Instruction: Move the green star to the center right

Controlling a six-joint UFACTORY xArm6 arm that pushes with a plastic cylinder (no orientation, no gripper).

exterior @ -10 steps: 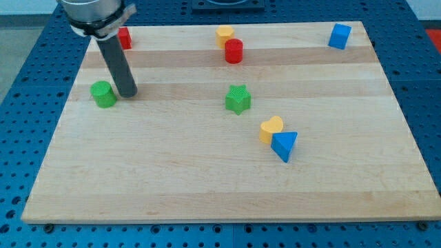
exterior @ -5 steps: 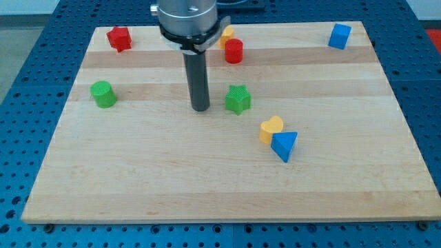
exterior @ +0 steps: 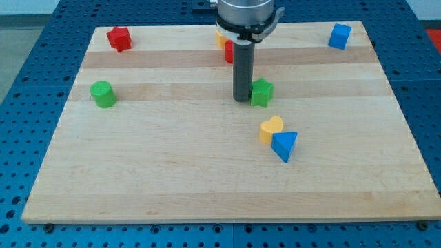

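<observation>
No jaws here; you push with my tip (exterior: 241, 100), touching green star (exterior: 261, 92) left side, frame centre. Star likely light, rigid, slides easily on surface (exterior: 172, 172); press mid-face, points may spin it.

1. A single camera is looking down at an angle from beyond the view's bottom edge, taking in the whole wooden board (exterior: 207, 186).
2. It is facing toward the view's top, where the arm's housing (exterior: 249, 14) is being cut off by the frame.
3. It is standing at middle distance, showing blue perforated table (exterior: 21, 103) around the board.
4. No second view is sharing the scene.
</observation>
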